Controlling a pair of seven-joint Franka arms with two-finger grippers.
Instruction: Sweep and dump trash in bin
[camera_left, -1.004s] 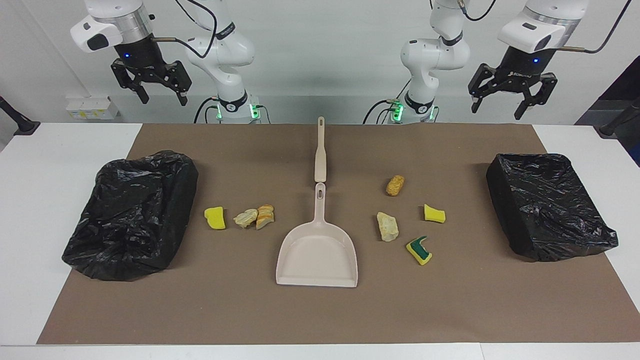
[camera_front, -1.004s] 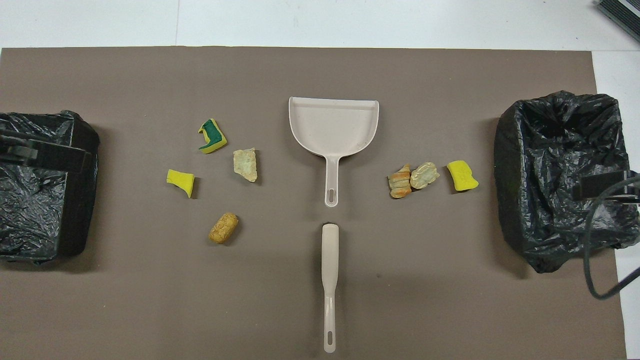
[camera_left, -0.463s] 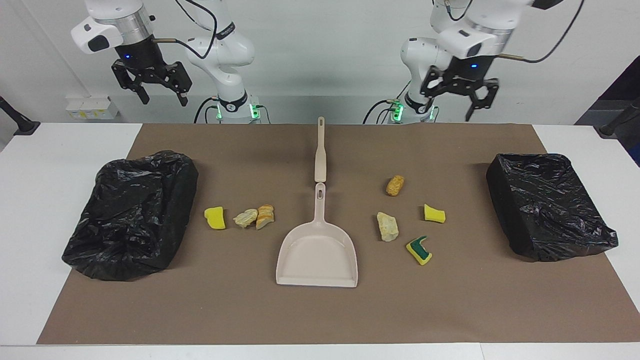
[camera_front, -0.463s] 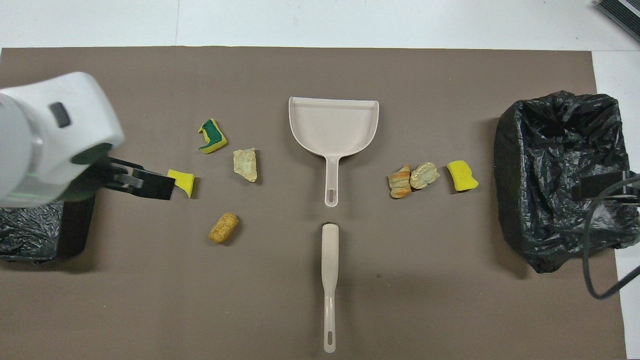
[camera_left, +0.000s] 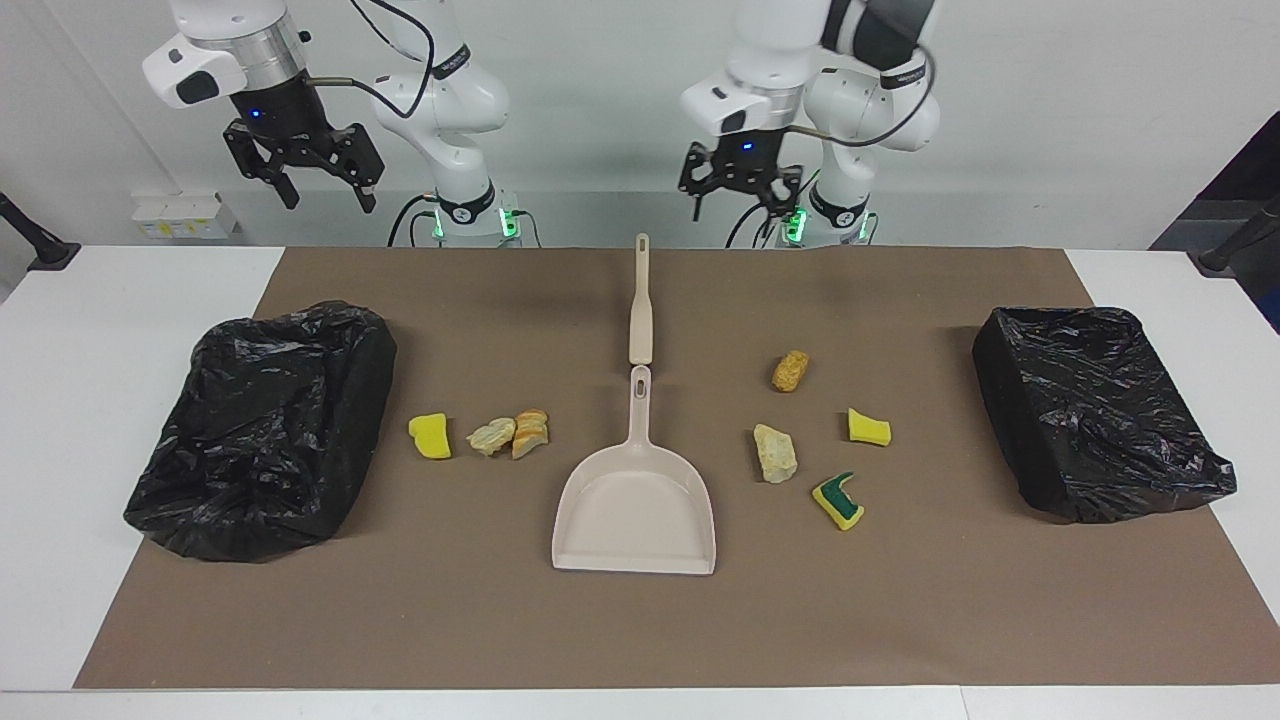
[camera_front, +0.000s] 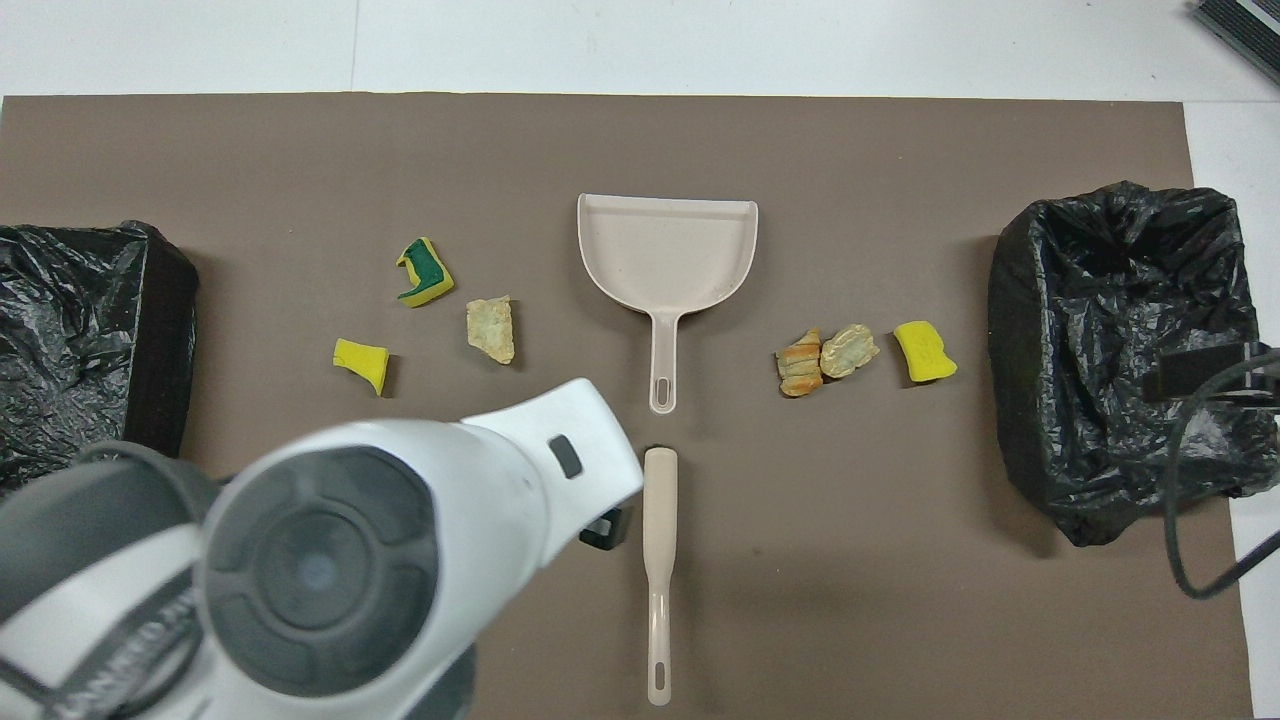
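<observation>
No brand or lettering legible on the scraps, tools or bins. On a matte brown mat (camera_left: 640, 620), seven scraps of trash: toward the right arm's end, a yellow sponge piece (camera_left: 430, 436), a pale crumbly chunk (camera_left: 491, 436) and a striped orange chunk (camera_left: 530, 433), the last two touching; toward the left arm's end, a tan bread-like roll (camera_left: 790, 371), a small yellow sponge wedge (camera_left: 869, 427), a pale chunk (camera_left: 775, 453) and a green-backed sponge (camera_left: 838, 501). Between the two groups, a smooth beige plastic dustpan (camera_left: 634, 515), handle pointing toward the robots, and nearly tip to tip with it a slim beige brush (camera_left: 641, 300). At each end of the mat, a bin lined with crinkled glossy black plastic: one (camera_left: 265, 425) at the right arm's end, another (camera_left: 1095, 410) at the left arm's.

Left gripper (camera_left: 740, 205) now raised near the brush's head end, moved inward from its spot by the bin half a second ago; fingers spread. Right gripper (camera_left: 320, 190) waiting high above the mat's edge as before, fingers wide apart, holding nothing. Scraps, dustpan and brush unmoved since the earlier frames.
</observation>
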